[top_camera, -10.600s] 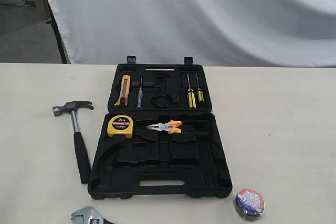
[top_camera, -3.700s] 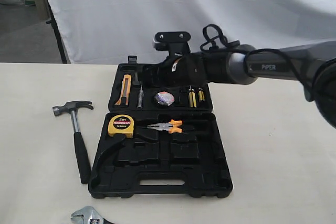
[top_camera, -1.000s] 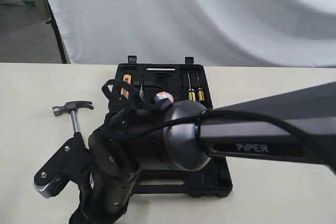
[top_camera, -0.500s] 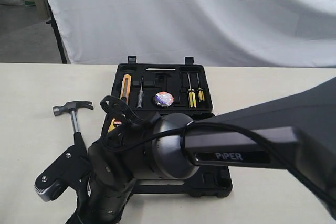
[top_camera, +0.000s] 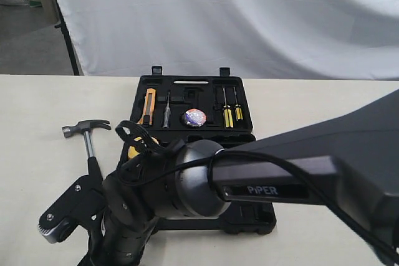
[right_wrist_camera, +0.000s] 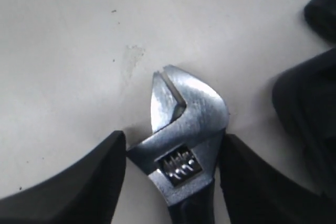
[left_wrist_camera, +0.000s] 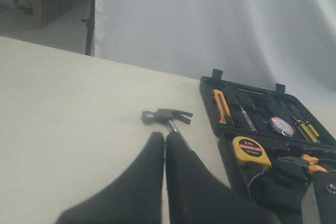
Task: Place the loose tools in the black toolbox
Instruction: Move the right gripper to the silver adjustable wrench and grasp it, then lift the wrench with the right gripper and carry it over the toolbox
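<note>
The silver adjustable wrench (right_wrist_camera: 184,129) lies flat on the pale table. My right gripper (right_wrist_camera: 172,142) is open, its black fingers (right_wrist_camera: 89,177) straddling the wrench head close on both sides. In the exterior view the right arm (top_camera: 162,197) hides the wrench and much of the near half of the black toolbox (top_camera: 187,82). The small tape roll (top_camera: 194,117) sits in a round recess of the lid. The claw hammer (top_camera: 86,129) lies on the table left of the toolbox, just beyond my left gripper (left_wrist_camera: 165,136), which is shut on nothing.
A yellow tape measure (left_wrist_camera: 251,150) and orange-handled pliers (left_wrist_camera: 310,162) rest in the toolbox's near half. An orange knife (top_camera: 148,105) and yellow-handled screwdrivers (top_camera: 229,113) sit in the lid. A white cloth hangs behind the table.
The tape roll went from the table into the lid. The right arm then swung to the front left and has sunk slightly lower over the wrench in the last second.
</note>
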Action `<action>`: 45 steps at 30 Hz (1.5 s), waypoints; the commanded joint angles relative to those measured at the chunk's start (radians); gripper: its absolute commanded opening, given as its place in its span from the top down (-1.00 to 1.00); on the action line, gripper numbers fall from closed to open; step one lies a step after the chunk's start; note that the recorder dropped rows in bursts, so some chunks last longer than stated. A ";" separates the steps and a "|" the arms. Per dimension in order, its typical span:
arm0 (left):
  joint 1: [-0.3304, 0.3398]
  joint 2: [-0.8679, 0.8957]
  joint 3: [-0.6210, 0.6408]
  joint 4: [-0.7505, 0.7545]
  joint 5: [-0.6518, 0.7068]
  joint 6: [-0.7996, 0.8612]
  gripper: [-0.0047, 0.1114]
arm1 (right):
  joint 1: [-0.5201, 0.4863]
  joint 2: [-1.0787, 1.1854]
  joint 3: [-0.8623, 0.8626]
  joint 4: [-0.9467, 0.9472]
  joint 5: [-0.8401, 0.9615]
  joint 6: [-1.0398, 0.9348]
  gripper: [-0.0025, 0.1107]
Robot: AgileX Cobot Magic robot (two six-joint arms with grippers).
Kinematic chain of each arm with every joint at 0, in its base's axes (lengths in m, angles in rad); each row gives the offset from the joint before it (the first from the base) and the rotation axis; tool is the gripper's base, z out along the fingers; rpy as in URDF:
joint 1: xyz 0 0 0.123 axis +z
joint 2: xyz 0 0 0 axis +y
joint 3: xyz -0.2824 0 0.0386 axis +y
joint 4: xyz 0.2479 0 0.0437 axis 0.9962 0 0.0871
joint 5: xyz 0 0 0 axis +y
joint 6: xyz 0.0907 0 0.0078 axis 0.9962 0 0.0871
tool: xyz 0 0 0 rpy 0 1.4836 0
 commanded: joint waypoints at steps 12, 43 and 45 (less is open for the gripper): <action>0.025 -0.003 -0.003 0.004 -0.007 -0.005 0.91 | 0.018 -0.147 0.005 -0.108 0.130 0.027 0.96; 0.025 -0.003 -0.003 0.004 -0.007 -0.005 0.91 | 0.084 -0.009 0.005 -0.304 0.018 0.329 -0.01; 0.025 -0.003 -0.003 0.004 -0.007 -0.005 0.91 | 0.084 0.017 0.005 -0.304 0.026 0.338 -0.01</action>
